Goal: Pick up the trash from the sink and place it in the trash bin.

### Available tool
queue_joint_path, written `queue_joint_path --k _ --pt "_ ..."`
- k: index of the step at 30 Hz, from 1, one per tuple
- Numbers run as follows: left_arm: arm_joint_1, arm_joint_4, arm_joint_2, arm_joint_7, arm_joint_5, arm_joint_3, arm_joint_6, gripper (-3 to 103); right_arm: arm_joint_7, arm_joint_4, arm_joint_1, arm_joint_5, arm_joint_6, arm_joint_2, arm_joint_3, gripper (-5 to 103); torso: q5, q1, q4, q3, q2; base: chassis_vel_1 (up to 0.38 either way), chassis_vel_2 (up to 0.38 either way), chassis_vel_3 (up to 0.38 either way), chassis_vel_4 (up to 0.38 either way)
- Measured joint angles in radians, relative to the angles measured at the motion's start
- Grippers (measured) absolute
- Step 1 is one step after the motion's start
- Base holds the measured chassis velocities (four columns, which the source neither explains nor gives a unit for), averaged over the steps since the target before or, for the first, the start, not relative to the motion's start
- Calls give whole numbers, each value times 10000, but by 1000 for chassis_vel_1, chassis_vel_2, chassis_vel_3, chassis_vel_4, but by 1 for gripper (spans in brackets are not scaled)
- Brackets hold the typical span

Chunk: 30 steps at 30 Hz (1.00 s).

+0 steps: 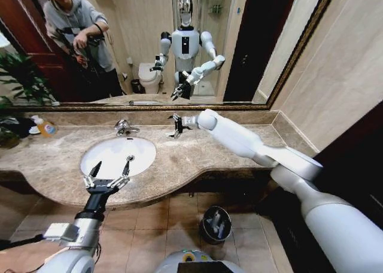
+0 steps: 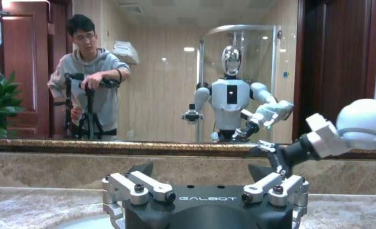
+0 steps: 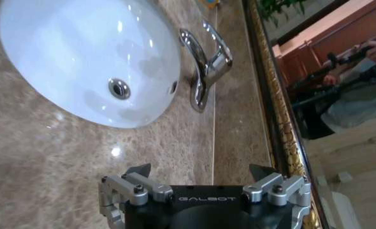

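The sink point(image 1: 118, 155) sits in the brown marble counter point(image 1: 179, 159) toward its left half, with the chrome faucet point(image 1: 124, 127) at the basin's back edge, and its white bowl looks bare, with the drain point(image 3: 119, 88) showing plainly from the right wrist. The left gripper point(image 1: 112, 169) hovers over the sink's front rim, near the counter's front edge, its black fingers spread wide and holding nothing. The right gripper point(image 1: 176, 126) reaches along the counter's back edge, close to the mirror point(image 1: 149, 39) and just to the right of the faucet; its fingers are spread too, and they grip nothing. The trash bin point(image 1: 216, 224) stands on the tiled floor point(image 1: 161, 225) below the counter's front edge, right of the sink and well apart from both grippers, and several pale items (too small to tell apart) lie inside its dark shell. An orange bottle point(image 1: 45, 127) rests near the counter's back left corner, far from either gripper.
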Motion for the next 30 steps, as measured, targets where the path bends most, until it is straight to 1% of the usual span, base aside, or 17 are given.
queue_joint_path --k 2,4,5,11,13,15,16,20,21,23,24,27,30 --pt "0 0 0 0 0 0 0 100 -78 -647 31 -449 187 487 146 100 0 -1 1 0 0 0 0 0 0" --pt "0 1 0 0 0 0 0 100 -99 -975 31 -639 217 707 229 100 0 -1 1 0 0 0 0 0 0" --pt "0 1 0 0 0 0 0 100 -99 -975 31 -639 217 707 229 100 0 -1 1 0 0 0 0 0 0" --pt "0 0 0 0 0 0 0 100 -308 -2140 151 -1142 208 1302 476 100 5 -1 0 0 1 0 0 0 0" --pt "0 0 1 0 0 0 0 100 -349 -2253 177 -1172 208 1348 489 100 5 -1 -1 -1 1 0 0 0 0" --pt "0 0 1 0 0 0 0 100 -631 -2888 345 -1378 202 1588 511 100 5 -1 0 0 1 0 0 0 0" --pt "0 0 1 0 0 0 0 100 -631 -2888 345 -1378 202 1588 511 100 5 -1 0 0 1 0 0 0 0" --pt "0 0 1 0 0 0 0 100 -1391 -3830 671 -1696 225 1983 501 100 4 -1 0 -1 2 0 0 0 0" --pt "0 0 1 0 0 0 0 100 -1391 -3830 671 -1696 225 1983 501 100 4 -1 0 -1 2 0 0 0 0" --pt "0 0 1 0 0 0 0 100 -1855 -4182 815 -1929 240 2157 449 100 4 -1 -1 0 1 0 0 0 0" --pt "0 0 1 0 0 0 0 100 -1855 -4182 815 -1929 240 2157 449 100 4 -1 -1 0 1 0 0 0 0" --pt "0 0 0 0 0 0 0 100 -2245 -4723 1018 -2167 309 2417 242 100 4 -1 0 -1 1 0 0 0 0" --pt "0 0 0 0 0 0 0 100 -2327 -5001 1113 -2288 335 2511 128 100 4 -1 1 -1 1 0 0 0 0"
